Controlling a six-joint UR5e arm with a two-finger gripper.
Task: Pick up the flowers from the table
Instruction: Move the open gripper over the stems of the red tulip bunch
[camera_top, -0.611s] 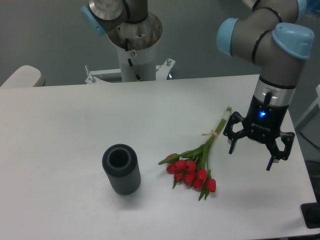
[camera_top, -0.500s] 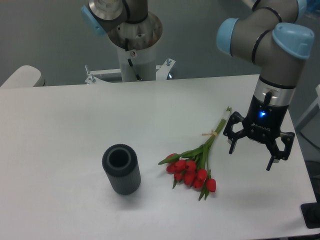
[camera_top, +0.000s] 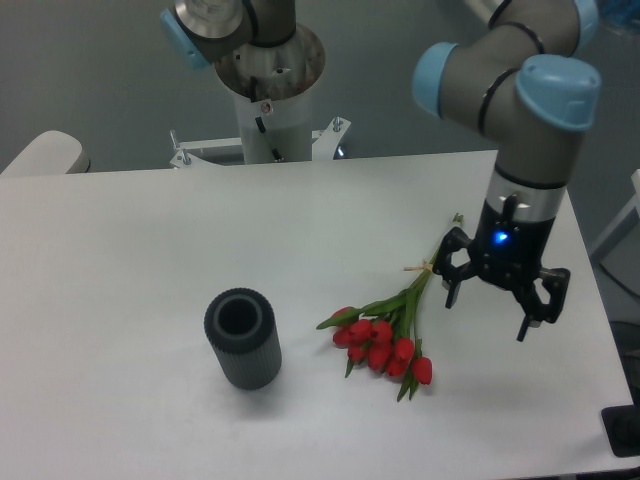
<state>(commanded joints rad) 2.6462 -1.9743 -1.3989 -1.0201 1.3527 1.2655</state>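
The flowers (camera_top: 392, 330), a bunch of red tulips with green stems tied by a pale band, lie on the white table (camera_top: 150, 250) right of centre, blooms toward the front, stems pointing back right. My gripper (camera_top: 486, 315) is open and empty. It hangs just right of the stems, its left finger close to the tied band.
A dark grey ribbed cylinder vase (camera_top: 242, 338) stands upright left of the flowers. The arm's base column (camera_top: 268, 100) rises behind the table's far edge. The table's right edge lies close to the gripper.
The gripper has moved a little to the left, toward the flower stems. The flowers and the vase have not moved.
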